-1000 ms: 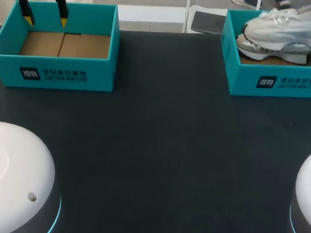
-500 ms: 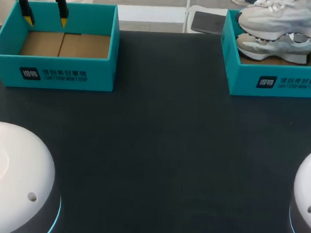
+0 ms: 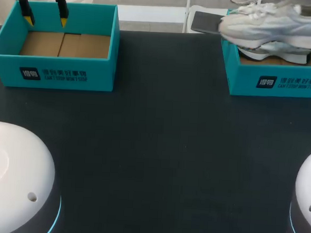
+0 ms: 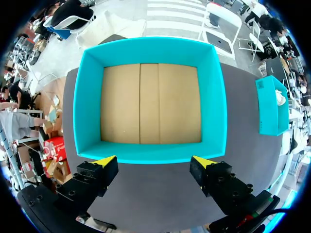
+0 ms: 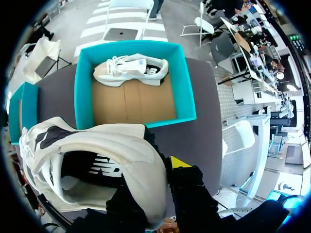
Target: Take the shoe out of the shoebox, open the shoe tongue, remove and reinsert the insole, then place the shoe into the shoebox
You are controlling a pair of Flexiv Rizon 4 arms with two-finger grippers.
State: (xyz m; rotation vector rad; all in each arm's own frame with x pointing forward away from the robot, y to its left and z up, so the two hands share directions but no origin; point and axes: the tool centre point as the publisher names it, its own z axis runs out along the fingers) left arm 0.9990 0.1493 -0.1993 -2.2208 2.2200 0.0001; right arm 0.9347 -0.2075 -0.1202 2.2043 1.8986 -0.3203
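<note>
The right gripper [image 5: 163, 167] clamps the heel collar of a white sneaker [image 5: 97, 145], held aloft. Ahead of it sits a teal shoebox [image 5: 187, 97] holding a second sneaker [image 5: 130, 70]. The left gripper [image 4: 154, 161], fingers spread wide, hangs over an empty teal shoebox [image 4: 87, 97].

The left teal cardboard shoebox [image 3: 52, 74] and right teal cardboard shoebox [image 3: 284, 85] bear black print on their front walls. Inside the white sneaker [image 5: 121, 145] sits a white logo.
</note>
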